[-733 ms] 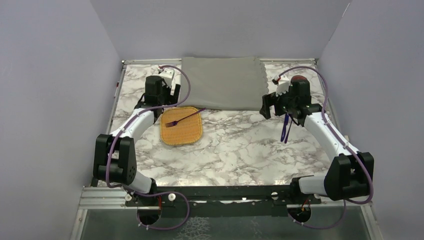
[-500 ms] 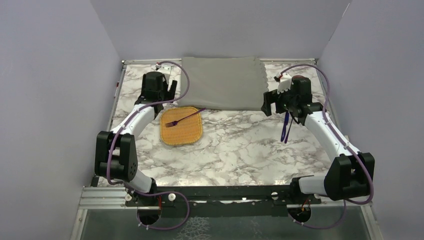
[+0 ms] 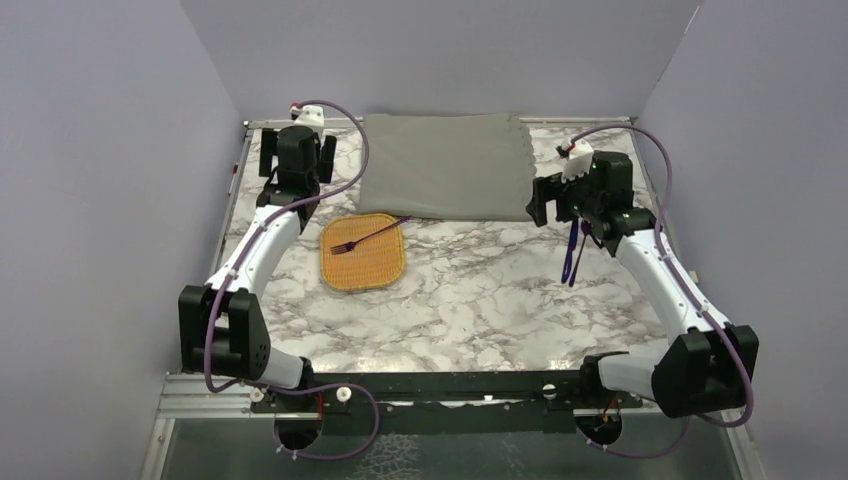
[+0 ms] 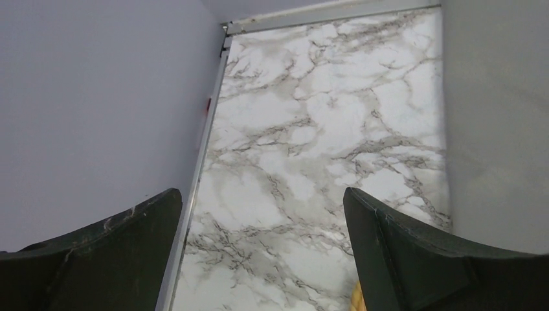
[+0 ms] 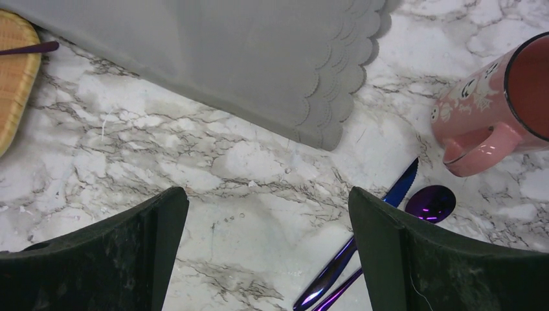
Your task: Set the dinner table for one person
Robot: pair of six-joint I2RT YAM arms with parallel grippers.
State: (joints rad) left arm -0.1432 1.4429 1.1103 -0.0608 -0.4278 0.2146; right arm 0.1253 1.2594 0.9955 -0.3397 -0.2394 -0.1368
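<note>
The marble-patterned desk (image 3: 470,290) filled the floor of the enclosure and carried every item. A grey scalloped placemat (image 3: 445,165) lay flat against the far edge, near the centre. A woven yellow mat (image 3: 363,252) lay just in front of the placemat's near-left corner. A purple fork (image 3: 365,237) rested diagonally across this mat, tines toward the near left, with the handle end reaching the placemat's edge. The left gripper (image 4: 260,194) was positioned above the bare strip of desk between the left wall and the placemat, toward the far-left corner. Its jaws stood wide apart with nothing between them. The right gripper (image 5: 267,191) was positioned above bare desk just off the placemat's scalloped near-right corner, also spread wide and holding nothing. In the right wrist view, a pink mug (image 5: 498,97) stood upright to the right of the placemat, apart from it, handle toward the camera. A blue serrated knife (image 5: 403,184) and a purple spoon (image 5: 432,202) lay side by side just in front of the mug.
</note>
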